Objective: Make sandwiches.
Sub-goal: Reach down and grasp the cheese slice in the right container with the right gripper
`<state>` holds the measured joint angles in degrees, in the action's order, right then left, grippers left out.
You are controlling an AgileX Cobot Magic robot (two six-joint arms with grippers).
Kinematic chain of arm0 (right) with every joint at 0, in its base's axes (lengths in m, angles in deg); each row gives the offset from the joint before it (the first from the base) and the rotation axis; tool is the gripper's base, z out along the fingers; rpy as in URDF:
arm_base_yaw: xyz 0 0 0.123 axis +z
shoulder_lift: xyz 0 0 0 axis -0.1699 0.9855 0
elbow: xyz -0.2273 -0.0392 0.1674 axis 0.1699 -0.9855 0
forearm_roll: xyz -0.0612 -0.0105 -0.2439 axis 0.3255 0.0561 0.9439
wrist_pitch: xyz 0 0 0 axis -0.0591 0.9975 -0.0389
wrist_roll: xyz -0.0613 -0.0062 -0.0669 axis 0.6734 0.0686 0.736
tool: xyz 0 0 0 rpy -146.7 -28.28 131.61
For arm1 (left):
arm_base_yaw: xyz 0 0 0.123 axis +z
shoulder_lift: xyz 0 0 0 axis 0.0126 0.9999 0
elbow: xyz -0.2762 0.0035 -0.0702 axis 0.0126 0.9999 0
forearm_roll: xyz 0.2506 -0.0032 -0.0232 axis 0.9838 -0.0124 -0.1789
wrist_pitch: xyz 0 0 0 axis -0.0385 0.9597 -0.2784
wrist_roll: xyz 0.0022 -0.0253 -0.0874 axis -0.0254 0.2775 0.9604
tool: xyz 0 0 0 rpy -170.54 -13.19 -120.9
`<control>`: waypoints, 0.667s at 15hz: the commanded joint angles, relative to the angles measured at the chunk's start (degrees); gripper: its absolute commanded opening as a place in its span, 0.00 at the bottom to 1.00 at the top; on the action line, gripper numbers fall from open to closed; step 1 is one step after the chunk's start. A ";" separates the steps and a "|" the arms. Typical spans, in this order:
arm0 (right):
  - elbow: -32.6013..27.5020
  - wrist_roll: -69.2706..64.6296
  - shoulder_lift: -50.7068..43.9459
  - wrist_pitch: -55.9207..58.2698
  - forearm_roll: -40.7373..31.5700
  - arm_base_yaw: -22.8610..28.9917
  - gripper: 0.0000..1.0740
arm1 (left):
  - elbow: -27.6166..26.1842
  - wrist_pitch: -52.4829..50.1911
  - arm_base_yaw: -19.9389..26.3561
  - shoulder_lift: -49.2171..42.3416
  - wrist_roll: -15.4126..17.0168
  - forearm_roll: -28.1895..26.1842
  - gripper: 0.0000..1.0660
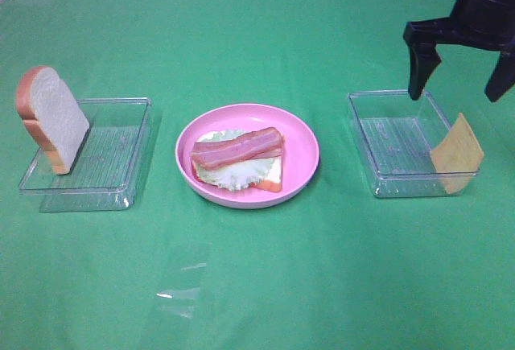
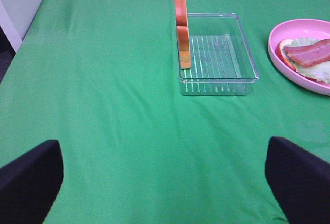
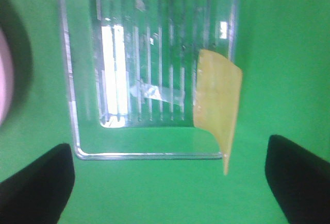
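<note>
The table (image 1: 257,286) is covered in green cloth. The left gripper (image 2: 165,180) appears only in its own wrist view. Its two dark fingers (image 2: 31,177) stand wide apart over bare cloth with nothing between them.

Toward the table's left edge sits the left tray (image 1: 113,157), of clear plastic with a ribbed floor. Bread (image 1: 55,121) stands on edge along the tray's left wall, its base near the tray's near-left corner and its white face tilted to the right. I cannot tell whether it is one slice or two.

At the middle of the table is a pink plate (image 1: 302,145). On it lies an open sandwich: a bottom slice (image 1: 269,181), lettuce (image 1: 233,175) on that, and bacon (image 1: 237,149) on top.

Toward the right edge sits the right tray (image 1: 394,145). Cheese (image 1: 457,155) leans on its right wall by the near-right corner, the upper edge reaching out past the wall. A pale patch on the tray floor is too blurred to make out.

The right gripper (image 1: 455,95) hangs above the tray's far-right corner, jaws spread wide and empty, apart from the cheese.
</note>
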<state>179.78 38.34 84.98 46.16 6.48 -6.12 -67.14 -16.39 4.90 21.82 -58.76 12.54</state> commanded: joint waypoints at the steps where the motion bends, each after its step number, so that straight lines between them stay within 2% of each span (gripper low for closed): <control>1: -4.47 0.23 -0.63 3.15 0.29 -2.75 0.90 | 0.23 -0.57 0.00 -0.92 0.00 0.00 0.92; 6: -13.35 1.15 -0.46 -7.16 0.29 -3.32 0.89 | 0.23 -0.57 0.00 -0.92 0.00 0.00 0.92; 10: -14.78 1.15 -0.46 -11.92 2.01 -3.32 0.89 | 0.23 -0.57 0.00 -0.92 0.00 0.00 0.92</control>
<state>165.40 38.74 84.57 34.76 8.03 -9.27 -67.14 -16.39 4.90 21.82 -58.76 12.54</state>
